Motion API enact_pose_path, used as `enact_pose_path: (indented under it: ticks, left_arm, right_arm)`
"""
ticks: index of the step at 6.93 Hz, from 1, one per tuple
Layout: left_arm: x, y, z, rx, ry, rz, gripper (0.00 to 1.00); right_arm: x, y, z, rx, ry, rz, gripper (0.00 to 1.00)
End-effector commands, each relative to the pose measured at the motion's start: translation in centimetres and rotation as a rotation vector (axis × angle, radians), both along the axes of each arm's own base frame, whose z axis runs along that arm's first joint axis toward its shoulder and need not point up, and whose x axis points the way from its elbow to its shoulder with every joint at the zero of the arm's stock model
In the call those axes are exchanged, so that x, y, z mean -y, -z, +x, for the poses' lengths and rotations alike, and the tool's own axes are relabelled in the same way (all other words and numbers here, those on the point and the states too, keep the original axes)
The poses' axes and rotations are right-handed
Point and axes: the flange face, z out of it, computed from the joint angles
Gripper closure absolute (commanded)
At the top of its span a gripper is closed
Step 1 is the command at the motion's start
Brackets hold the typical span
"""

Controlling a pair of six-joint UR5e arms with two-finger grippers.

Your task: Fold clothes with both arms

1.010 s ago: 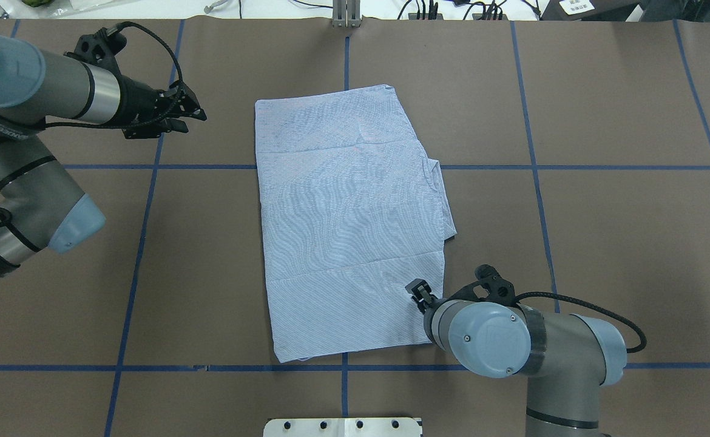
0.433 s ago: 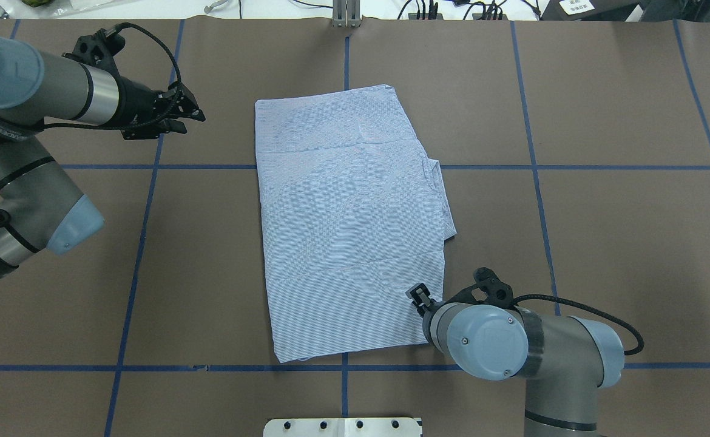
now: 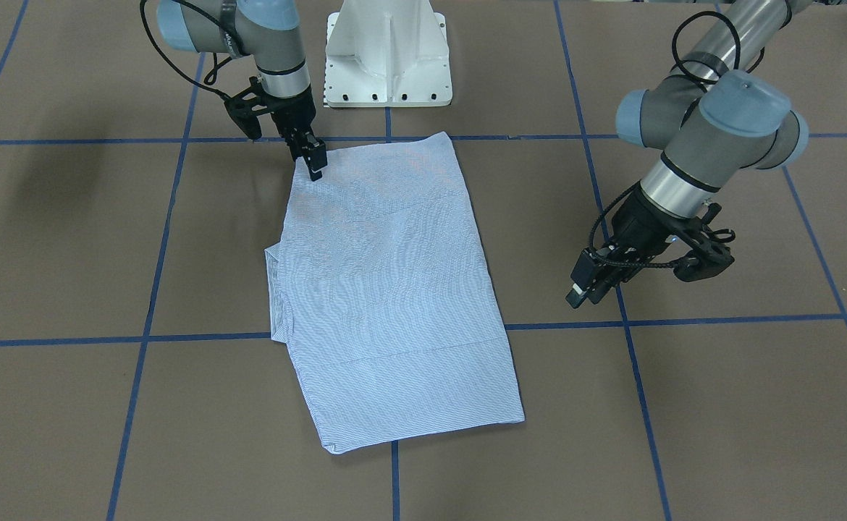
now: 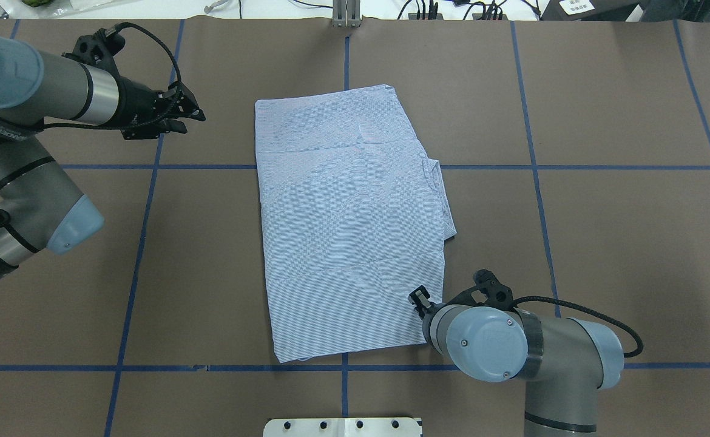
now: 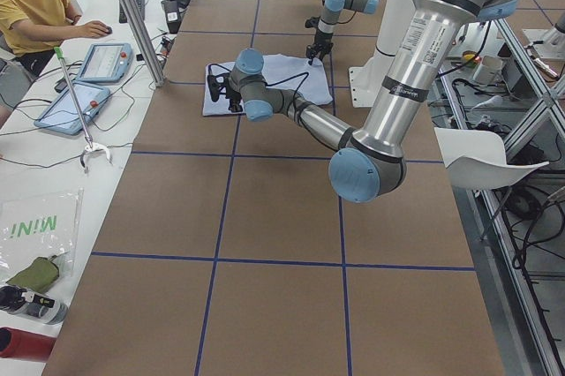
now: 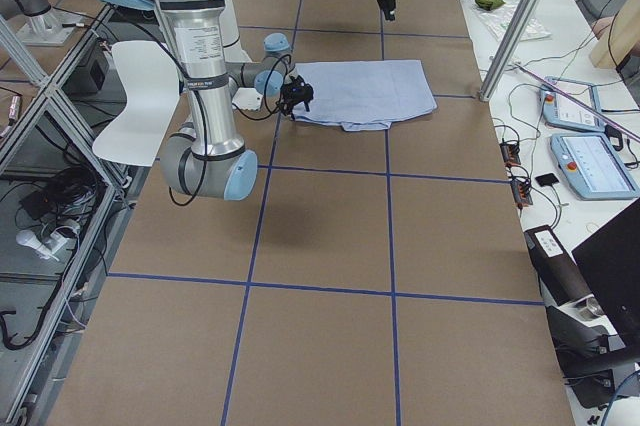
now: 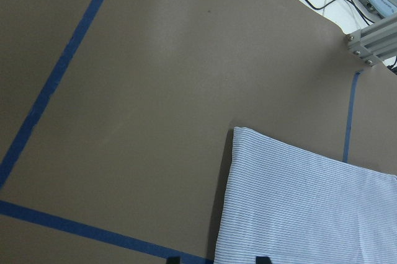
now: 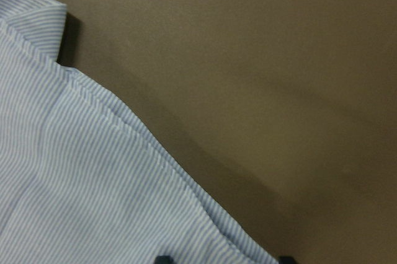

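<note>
Striped blue-and-white cloth, the shirt (image 4: 349, 230) lies on the table (image 4: 604, 243) already folded to a narrow rectangle, sleeves seemingly tucked under; right gripper (image 4: 417, 298), tips apart, sits over the shirt's robot-side right corner; left gripper (image 4: 191, 118), likewise spread, hovers well left of it; crosswise folds apparently remain.

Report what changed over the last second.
The right gripper edged slightly back toward the robot's side, over the near right corner of the shirt, and its arm shifted with it. Nothing was taken hold of or let go. The shirt lies folded exactly as before, and the left gripper hangs in nearly the same spot off the shirt's far left corner.
</note>
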Motion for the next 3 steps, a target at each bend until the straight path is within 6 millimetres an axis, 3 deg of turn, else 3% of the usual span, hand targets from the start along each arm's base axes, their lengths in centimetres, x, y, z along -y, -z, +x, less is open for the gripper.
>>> enact_pose_path:
  ticks: [1, 2, 3]
  left_arm:
    - [-0.02, 0.06, -0.02, -0.001, 0.001, 0.000, 0.50]
    - [-0.05, 0.13, -0.04, -0.004, 0.002, -0.002, 0.50]
    - [-0.07, 0.21, -0.06, -0.005, 0.002, -0.002, 0.50]
  right_arm:
    - [-0.03, -0.33, -0.29, -0.005, -0.005, -0.009, 0.82]
    - [-0.01, 0.02, -0.38, 0.002, -0.008, -0.011, 1.00]
    - [-0.05, 0.16, -0.32, 0.006, -0.006, -0.012, 1.00]
